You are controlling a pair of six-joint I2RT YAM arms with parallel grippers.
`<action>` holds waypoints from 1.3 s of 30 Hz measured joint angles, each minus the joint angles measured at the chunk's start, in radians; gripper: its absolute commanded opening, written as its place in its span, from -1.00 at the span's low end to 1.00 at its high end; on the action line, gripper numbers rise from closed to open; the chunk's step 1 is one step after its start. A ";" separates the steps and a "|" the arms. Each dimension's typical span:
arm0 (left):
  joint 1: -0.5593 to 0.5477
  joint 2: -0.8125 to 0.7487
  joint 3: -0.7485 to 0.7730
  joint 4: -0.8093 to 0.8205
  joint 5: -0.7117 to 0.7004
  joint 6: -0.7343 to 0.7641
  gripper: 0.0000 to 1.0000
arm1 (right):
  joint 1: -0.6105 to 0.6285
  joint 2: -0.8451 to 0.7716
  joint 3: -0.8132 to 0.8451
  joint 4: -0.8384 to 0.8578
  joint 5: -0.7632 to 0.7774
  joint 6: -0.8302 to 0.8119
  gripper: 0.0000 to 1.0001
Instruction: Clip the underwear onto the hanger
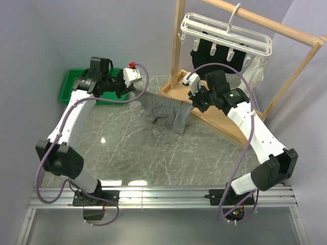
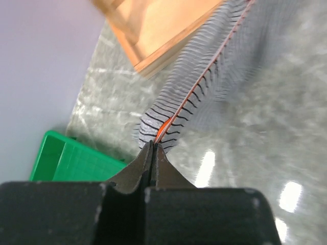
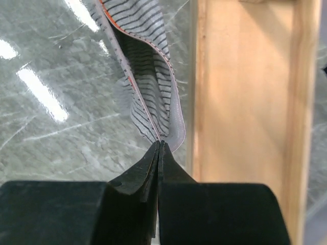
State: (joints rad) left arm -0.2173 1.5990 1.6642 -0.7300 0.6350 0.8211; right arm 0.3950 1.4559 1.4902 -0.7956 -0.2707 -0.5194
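Note:
The striped grey-and-white underwear hangs stretched above the table between my two grippers. My left gripper is shut on its left waistband corner, and my right gripper is shut on its right corner. In the left wrist view the jaws of the left gripper pinch the orange-edged hem of the underwear. The right wrist view has the right gripper closed on the cloth edge of the underwear. The white hanger with dangling clips hangs from the wooden rail, above and behind my right gripper.
A wooden rack stands at the back right, its base board lying under my right arm. A black garment and a small white cloth hang on the hanger. A green bin sits at the back left.

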 measured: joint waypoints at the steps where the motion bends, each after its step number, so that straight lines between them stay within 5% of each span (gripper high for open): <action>1: 0.000 -0.023 -0.003 -0.014 0.009 -0.004 -0.99 | 0.003 -0.014 0.006 -0.009 0.006 -0.006 -1.00; 14: 0.001 -0.212 -0.142 -0.347 0.262 -0.027 -0.99 | 0.193 -0.116 0.012 -0.208 0.234 -0.026 -1.00; 23: 0.054 -0.152 -0.407 -0.209 0.089 -0.177 -0.99 | 0.290 0.137 -0.004 -0.140 0.192 0.075 -1.00; 26: 0.083 -0.089 -0.424 -0.161 0.016 -0.178 -0.99 | 0.309 0.249 -0.025 -0.087 0.144 0.127 -0.78; 30: 0.097 -0.064 -0.512 -0.104 -0.048 -0.163 -0.96 | 0.322 0.316 -0.066 -0.040 0.083 0.203 0.05; 39: 0.096 -0.005 -0.580 0.040 -0.090 -0.240 -0.70 | 0.211 0.283 -0.100 0.045 -0.006 0.363 0.18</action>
State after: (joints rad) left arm -0.1211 1.5944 1.0840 -0.6895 0.5446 0.5812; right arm 0.6060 1.7393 1.3907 -0.7502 -0.2768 -0.1566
